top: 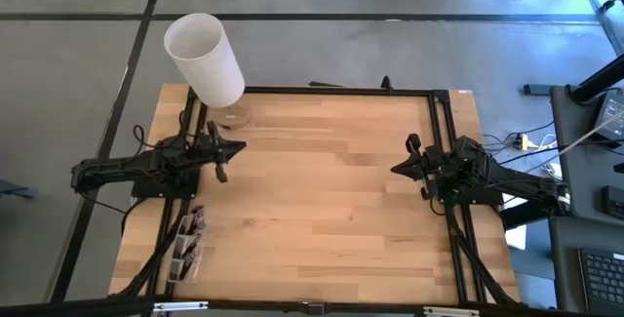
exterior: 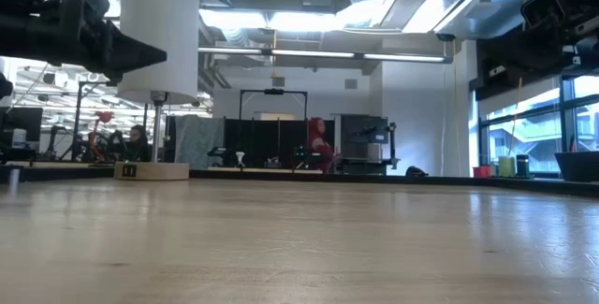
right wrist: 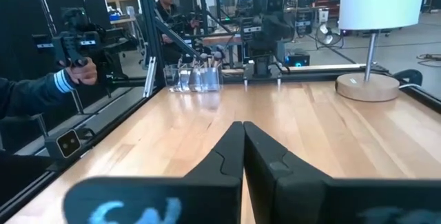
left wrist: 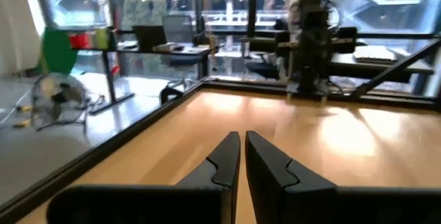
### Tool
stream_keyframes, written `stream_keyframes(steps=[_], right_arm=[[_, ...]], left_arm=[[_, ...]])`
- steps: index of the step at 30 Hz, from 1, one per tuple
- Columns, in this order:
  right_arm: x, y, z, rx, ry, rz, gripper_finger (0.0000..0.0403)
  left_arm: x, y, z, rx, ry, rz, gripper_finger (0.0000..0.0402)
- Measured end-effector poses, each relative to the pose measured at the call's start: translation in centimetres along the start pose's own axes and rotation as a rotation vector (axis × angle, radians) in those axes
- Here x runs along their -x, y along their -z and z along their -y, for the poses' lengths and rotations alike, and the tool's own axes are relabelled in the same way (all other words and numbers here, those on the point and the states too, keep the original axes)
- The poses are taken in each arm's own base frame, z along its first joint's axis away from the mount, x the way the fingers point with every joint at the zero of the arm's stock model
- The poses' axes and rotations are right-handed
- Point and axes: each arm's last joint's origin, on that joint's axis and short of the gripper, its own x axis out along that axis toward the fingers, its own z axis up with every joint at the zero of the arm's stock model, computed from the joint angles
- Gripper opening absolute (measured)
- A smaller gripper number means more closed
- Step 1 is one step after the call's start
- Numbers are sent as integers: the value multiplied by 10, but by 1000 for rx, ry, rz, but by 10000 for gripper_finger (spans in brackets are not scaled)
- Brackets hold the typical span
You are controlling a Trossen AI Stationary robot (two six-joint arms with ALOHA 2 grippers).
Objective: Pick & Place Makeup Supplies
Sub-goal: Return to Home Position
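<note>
Left tool [top: 238, 145] clenched, empty, held over the left side of the table [top: 331, 210], near the white lamp [top: 205, 59]. Right tool [top: 398, 168] also clenched, empty, over the right side, pointing toward the left one. Makeup brushes [right wrist: 201, 64] stood in the transparent organizer [top: 187, 249] at the table's left edge, well apart from both tools.

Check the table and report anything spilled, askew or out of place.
Nothing stands out. The brushes stand in the organizer by the left edge of the table, none loose on the wood. The lamp stands upright at the far left. The left gripper and right gripper hang shut over their own sides.
</note>
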Motion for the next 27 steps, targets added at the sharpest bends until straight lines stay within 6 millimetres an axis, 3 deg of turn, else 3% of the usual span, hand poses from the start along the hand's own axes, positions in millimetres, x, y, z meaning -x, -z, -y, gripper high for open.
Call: stream_keyframes(steps=[13, 27], right_arm=[[0, 1, 3, 7, 104, -3, 9], [0, 1, 3, -70, 105, 0, 10]], left_arm=[[-1, 2, 1, 13, 37, -27, 19], [-2, 3, 1, 55, 33, -37, 19]])
